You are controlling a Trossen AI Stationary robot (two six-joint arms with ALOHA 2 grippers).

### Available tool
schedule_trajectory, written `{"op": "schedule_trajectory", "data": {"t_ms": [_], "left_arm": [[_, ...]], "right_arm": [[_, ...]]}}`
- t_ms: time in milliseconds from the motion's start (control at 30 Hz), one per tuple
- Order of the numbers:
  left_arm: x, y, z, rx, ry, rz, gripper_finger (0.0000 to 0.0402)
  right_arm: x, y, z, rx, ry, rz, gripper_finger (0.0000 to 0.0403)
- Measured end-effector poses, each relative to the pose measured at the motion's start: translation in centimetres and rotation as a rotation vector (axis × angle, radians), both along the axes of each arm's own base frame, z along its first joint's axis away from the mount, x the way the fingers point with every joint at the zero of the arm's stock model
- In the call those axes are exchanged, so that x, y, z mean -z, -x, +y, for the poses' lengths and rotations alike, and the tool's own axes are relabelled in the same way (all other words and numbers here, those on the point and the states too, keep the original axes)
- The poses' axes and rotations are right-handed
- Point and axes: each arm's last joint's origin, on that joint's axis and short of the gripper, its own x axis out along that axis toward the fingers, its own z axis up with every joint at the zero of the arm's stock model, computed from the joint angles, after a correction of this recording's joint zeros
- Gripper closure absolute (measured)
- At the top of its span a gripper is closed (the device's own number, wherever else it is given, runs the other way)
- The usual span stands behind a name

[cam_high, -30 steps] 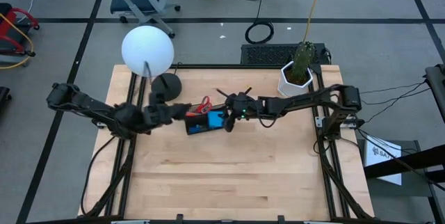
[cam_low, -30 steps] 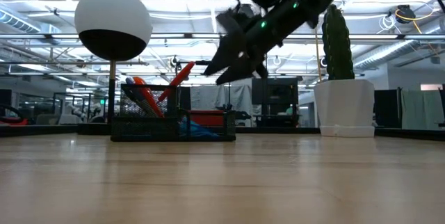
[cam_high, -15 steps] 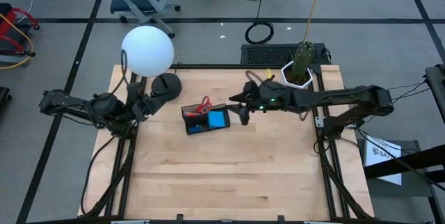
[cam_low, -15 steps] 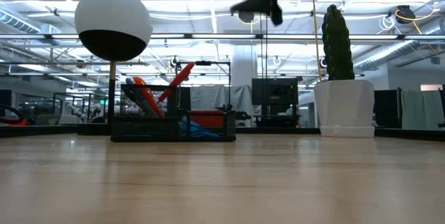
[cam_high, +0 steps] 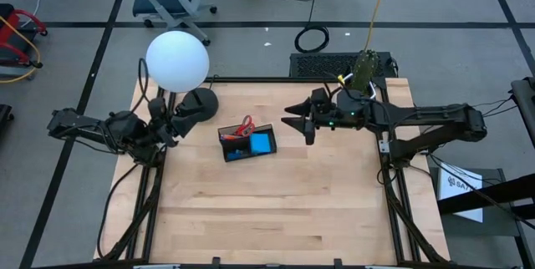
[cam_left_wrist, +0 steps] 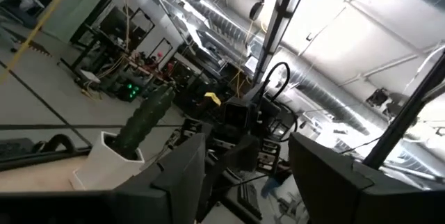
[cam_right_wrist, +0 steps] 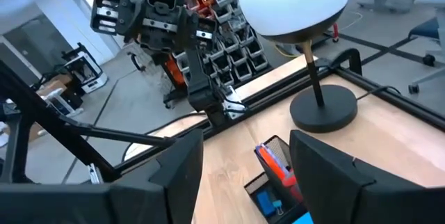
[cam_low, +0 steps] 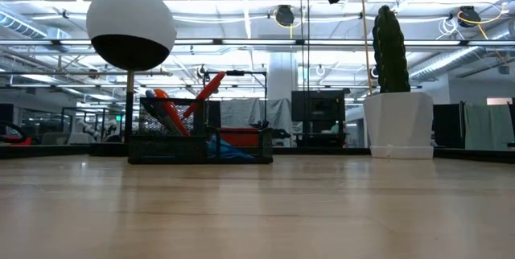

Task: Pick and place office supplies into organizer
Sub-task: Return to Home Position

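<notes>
From above, the organizer (cam_high: pixel 227 150), with red scissors (cam_high: pixel 244 124) and blue notepad (cam_high: pixel 262 143) inside, is seen between the left gripper (cam_high: pixel 173 120) and the right gripper (cam_high: pixel 298 122), both half open and empty. At table level, it is found well below the right gripper

Scissors (cam_high: pixel 244 124) and blue notepad (cam_high: pixel 262 143) lie inside organizer (cam_high: pixel 251 157).

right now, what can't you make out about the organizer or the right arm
Small contents of the organizer: too tiny from the high view, screened by its mesh wall in the low view.
Right wrist view: bottom edge and a finger cut off the organizer.
Right end effector: cut by the low view's top edge.
</notes>
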Motion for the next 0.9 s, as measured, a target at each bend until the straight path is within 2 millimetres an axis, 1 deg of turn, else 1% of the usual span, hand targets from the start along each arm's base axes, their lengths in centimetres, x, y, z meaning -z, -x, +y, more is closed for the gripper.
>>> {"op": "schedule_trajectory", "data": {"t_ms": [133, 200, 333, 400, 600, 667, 800, 900], "left_arm": [[0.0, 0.0, 0.0, -0.006, -0.011, 0.004, 0.019], [0.0, 0.0, 0.1, -0.056, -0.027, 0.018, 0.019], [0.0, 0.0, 0.2, -0.123, -0.155, 0.065, 0.019], [-0.2, 0.1, 0.1, -0.133, -0.191, 0.053, 0.019], [-0.8, 0.4, 0.4, -0.216, -0.196, 0.01, 0.019], [-0.8, 0.4, 0.4, -0.23, -0.219, 0.023, 0.019], [-0.3, 0.0, -0.1, -0.165, -0.408, 0.092, 0.019], [0.1, -0.4, -0.1, -0.131, -0.409, 0.123, 0.019]], "right_arm": [[-0.1, 0.1, 0.0, 0.003, -0.024, -0.007, 0.0196], [-0.2, 0.3, 0.1, -0.006, -0.04, -0.004, 0.0195], [-0.8, 1.2, 0.3, -0.061, -0.05, -0.017, 0.0195], [-1.3, 1.9, 0.6, -0.104, -0.033, -0.021, 0.0195], [-2.8, 4.7, 1.0, -0.125, 0.049, -0.035, 0.0195], [-3.3, 5.7, 1.0, -0.127, 0.073, -0.055, 0.0196], [-4.3, 7.6, 1.1, -0.131, 0.12, -0.091, 0.0196], [-5.0, 9.1, 1.2, -0.13, 0.139, -0.118, 0.0195]]}}
